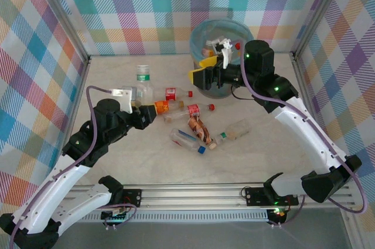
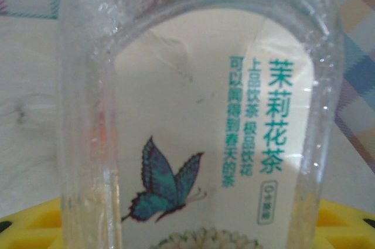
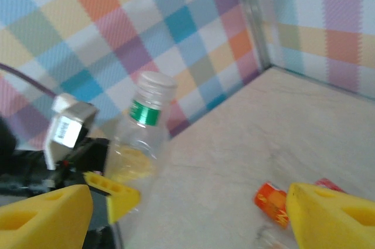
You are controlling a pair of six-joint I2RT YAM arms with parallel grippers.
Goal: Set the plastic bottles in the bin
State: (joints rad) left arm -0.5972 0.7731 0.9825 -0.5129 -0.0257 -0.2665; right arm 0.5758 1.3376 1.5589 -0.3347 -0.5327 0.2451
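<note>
Bottles of thin plastic lie on their sides in a loose cluster on the pale, marble-veined surface. Among them we note a brown bottle, a clear blue-capped bottle and an orange bottle just beside the left hand.

The left hand is clenched on the clear bottle, which stands upright at the left of the cluster. It is a squarish bottle with a white cap and a green neck band. In the left wrist view its glossy wall carries a white label printed with a teal butterfly and teal characters. In the right wrist view we see one blocky yellow finger against its side.

The right hand hangs at the near rim of the bin, its yellow fingers spread wide and grasping nothing. The bin is a round grey-blue tub lined with a light blue bag, at the far side of the surface.
</note>
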